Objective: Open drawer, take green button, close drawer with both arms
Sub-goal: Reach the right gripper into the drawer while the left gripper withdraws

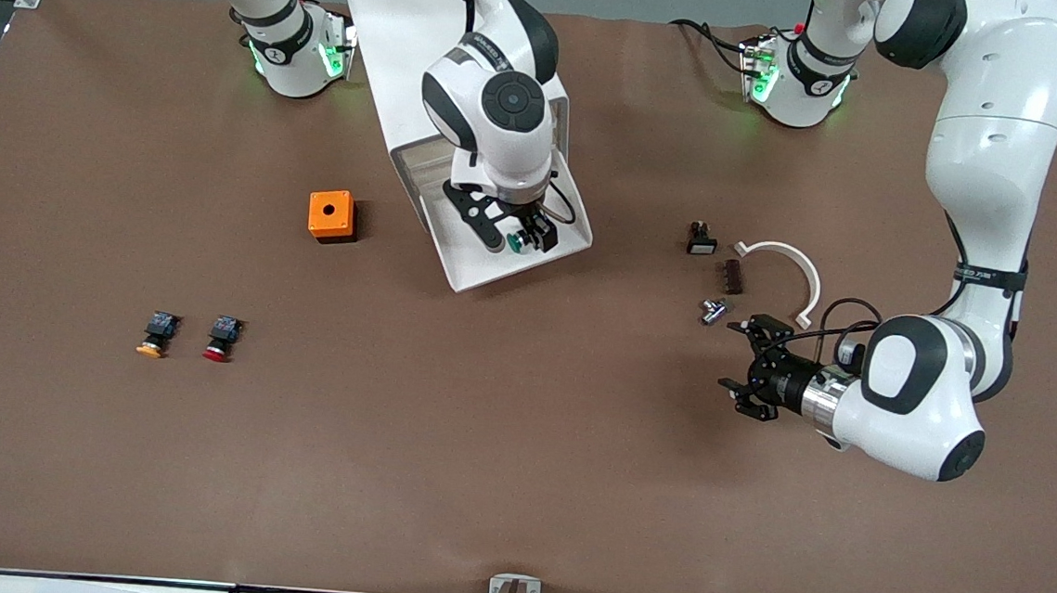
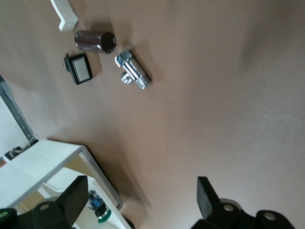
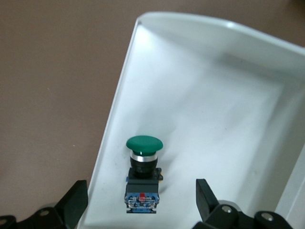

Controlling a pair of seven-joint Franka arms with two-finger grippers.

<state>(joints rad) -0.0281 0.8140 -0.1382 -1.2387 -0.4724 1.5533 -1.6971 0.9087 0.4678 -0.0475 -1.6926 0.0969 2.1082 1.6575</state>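
The lowest drawer (image 1: 493,277) is pulled out of the white cabinet (image 1: 398,36) toward the front camera. The green-capped button (image 1: 516,240) lies on its side in the drawer near its front rim. My right gripper (image 1: 522,231) hangs over it, open. In the right wrist view the button (image 3: 143,164) lies between the open fingers of the right gripper (image 3: 141,196), not touched, beside the drawer wall (image 3: 119,95). My left gripper (image 1: 740,358) is open and empty over bare table toward the left arm's end. The left wrist view shows the left gripper (image 2: 141,193), the drawer (image 2: 57,152) and the button (image 2: 100,212).
An orange box (image 1: 330,215) sits beside the drawer. A yellow-capped button (image 1: 155,335) and a red-capped one (image 1: 221,338) lie nearer the front camera. A black switch (image 1: 701,240), a dark cylinder (image 1: 733,275), a metal part (image 1: 712,311) and a white curved clip (image 1: 791,264) lie by the left gripper.
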